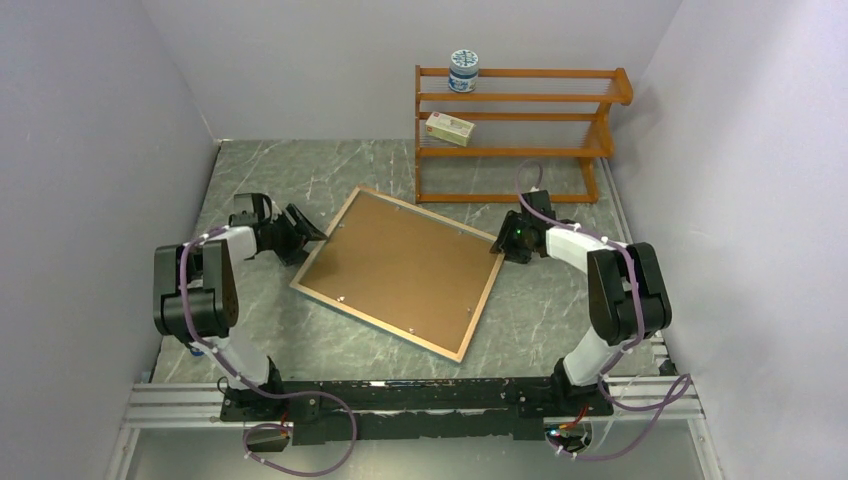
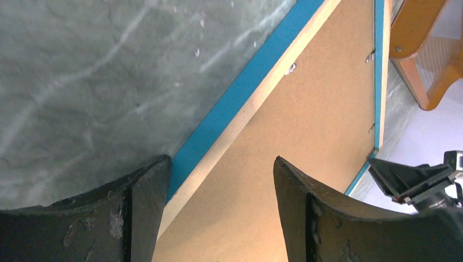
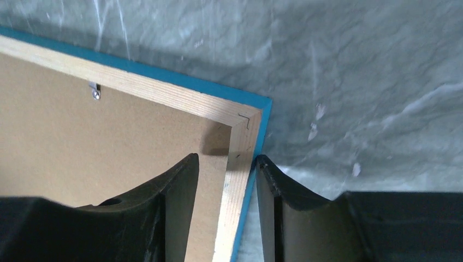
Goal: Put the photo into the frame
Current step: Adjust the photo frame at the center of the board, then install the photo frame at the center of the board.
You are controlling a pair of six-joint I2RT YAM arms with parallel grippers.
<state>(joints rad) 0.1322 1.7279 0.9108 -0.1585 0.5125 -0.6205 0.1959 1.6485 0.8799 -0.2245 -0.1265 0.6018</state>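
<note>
The frame [image 1: 375,323] lies back up on the marble table, its wood rim around a brown backing board [image 1: 400,265]. The photo does not show in any view. My left gripper [image 1: 310,232] is at the middle of the frame's left edge; in the left wrist view it [image 2: 221,159] stands wide open over the blue edge [image 2: 235,98] and the board, gripping nothing. My right gripper [image 1: 500,243] is at the right corner. There its jaws [image 3: 227,156] straddle the rim [image 3: 164,90]: one finger over the board with a gap, the other against the blue outer edge.
An orange-brown wooden rack [image 1: 520,130] stands at the back right, close behind the frame's far corner, holding a blue-white jar [image 1: 463,70] and a small box [image 1: 449,128]. White walls enclose the table on three sides. Metal tabs [image 3: 95,91] sit along the backing board's edge.
</note>
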